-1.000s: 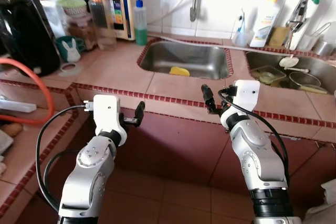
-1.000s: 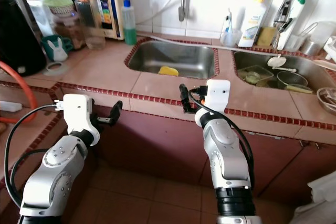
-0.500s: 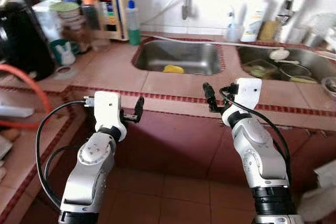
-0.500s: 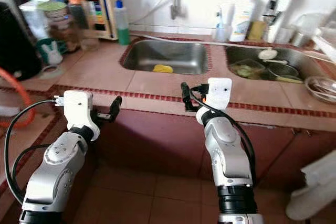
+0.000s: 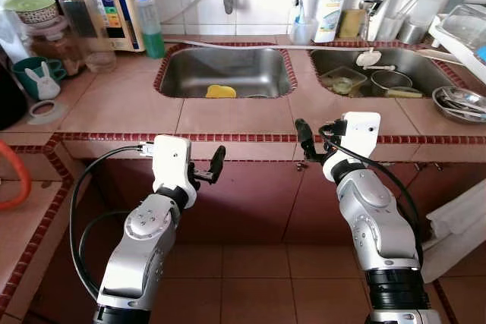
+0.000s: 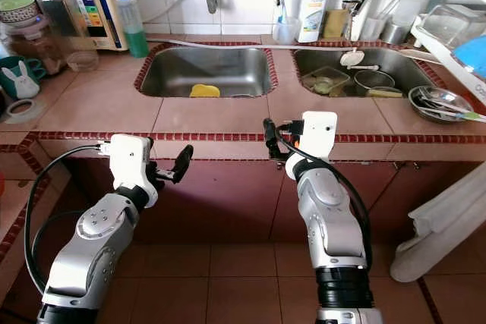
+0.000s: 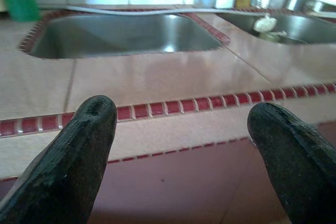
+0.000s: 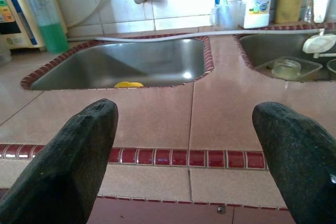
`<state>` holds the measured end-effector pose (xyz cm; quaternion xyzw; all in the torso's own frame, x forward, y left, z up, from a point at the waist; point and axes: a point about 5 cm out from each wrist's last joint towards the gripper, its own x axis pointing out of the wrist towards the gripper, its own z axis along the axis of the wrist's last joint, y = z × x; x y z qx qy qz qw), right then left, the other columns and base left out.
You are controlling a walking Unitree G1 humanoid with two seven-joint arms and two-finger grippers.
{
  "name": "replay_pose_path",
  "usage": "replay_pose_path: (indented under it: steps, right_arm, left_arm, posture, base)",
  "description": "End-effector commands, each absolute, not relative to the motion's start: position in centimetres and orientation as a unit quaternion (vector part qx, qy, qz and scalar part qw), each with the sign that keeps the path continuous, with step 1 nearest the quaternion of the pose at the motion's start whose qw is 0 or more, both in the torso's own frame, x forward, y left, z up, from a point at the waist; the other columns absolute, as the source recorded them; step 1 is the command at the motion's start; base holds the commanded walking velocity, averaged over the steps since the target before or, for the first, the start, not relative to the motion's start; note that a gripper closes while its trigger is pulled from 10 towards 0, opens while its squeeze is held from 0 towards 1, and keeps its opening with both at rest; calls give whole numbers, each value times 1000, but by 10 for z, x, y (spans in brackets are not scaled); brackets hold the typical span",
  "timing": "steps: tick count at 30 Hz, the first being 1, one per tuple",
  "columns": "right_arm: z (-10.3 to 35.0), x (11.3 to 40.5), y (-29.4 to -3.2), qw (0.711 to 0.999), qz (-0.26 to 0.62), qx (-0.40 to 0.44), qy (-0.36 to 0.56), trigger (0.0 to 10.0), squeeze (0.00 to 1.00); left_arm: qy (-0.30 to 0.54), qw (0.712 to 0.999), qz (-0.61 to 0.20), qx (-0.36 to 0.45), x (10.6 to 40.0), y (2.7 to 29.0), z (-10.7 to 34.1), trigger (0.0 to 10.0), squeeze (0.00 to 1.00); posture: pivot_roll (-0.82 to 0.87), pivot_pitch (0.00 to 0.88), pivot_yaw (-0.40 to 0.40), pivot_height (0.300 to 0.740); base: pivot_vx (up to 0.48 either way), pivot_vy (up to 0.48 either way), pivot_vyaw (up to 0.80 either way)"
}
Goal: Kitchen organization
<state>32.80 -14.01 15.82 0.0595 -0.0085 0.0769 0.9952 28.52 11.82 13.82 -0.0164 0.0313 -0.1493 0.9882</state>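
A tiled counter [image 5: 121, 108] with a red trim edge carries two steel sinks. The left sink [image 5: 243, 66] holds a yellow sponge [image 5: 220, 91]. In the right sink [image 5: 425, 73] lie a clear container [image 5: 341, 81], a metal pot [image 5: 392, 81] and a white scoop [image 5: 370, 57]. My left gripper [image 5: 215, 166] is open, just above and in front of the counter edge, facing the left sink. My right gripper [image 5: 301, 136] is open too, at the counter edge between the two sinks. Both hold nothing; their fingers [image 8: 79, 145] frame the tiles ahead.
A green soap bottle [image 5: 151, 23], jars [image 5: 76, 20] and a rabbit mug [image 5: 38, 81] stand at the back left. A white bottle [image 5: 332, 5] stands behind the sinks. A metal bowl with utensils [image 5: 459, 102] sits far right, a white cloth [image 5: 463, 225] hangs below.
The whole picture has shifted, so the camera moved: both sinks now sit more centred and the right end of the counter shows. Both arms keep the same raised pose, fingers still open.
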Motion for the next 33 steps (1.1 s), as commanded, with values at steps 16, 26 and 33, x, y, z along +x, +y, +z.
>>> replay_pose_path:
  steps: [16,26,33]
  right_arm:
    - [155,326,-138,995,75,62,4,10000,0]
    - [154,326,-139,995,73,63,5,10000,0]
    - [155,326,-139,995,72,64,6,10000,0]
  left_arm:
    - [44,983,-179,-6,277,114,131,10000,0]
    - [46,984,-173,-8,278,115,130,10000,0]
    - [44,984,-173,-10,278,115,130,10000,0]
  posture:
    - [36,0,8,740]
    - [33,0,8,740]
    - [31,0,8,740]
  base:
    - [0,0,-763]
    - [0,0,-763]
    - [0,0,-763]
